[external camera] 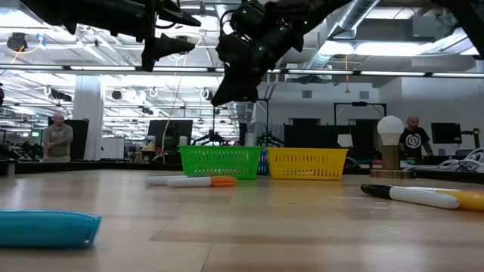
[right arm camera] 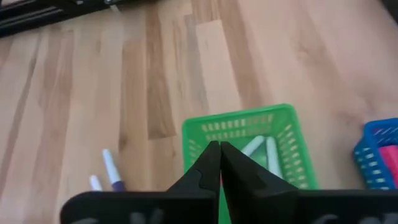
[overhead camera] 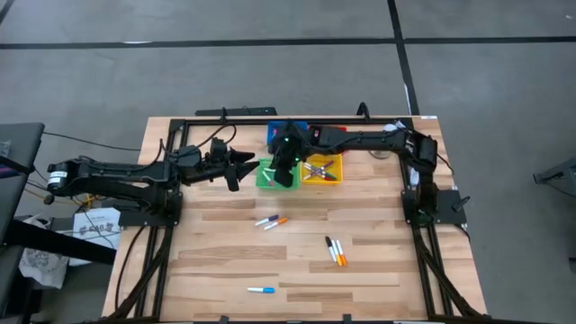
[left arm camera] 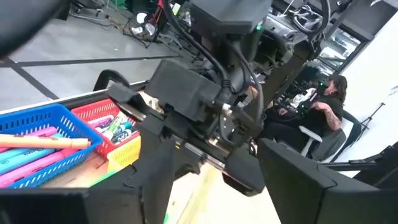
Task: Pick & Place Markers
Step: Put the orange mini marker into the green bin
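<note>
Four trays (overhead camera: pixel 322 169) — six loose markers (overhead camera: pixel 270 221) on the table (overhead camera: pixel 378 261).

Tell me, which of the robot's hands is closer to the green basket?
The right hand: it hangs shut directly over the green basket. The left hand is open just beside the basket, off its left edge in the high view.

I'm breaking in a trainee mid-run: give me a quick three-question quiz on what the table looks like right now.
1. True or false: the right gripper hangs shut over the green tray.
2. In the high view, how many markers lie loose on the table? A) two B) six C) nine
3. Name the tray right of the green one in the low view.

Key: 1 true; 2 B; 3 the yellow tray.
</note>
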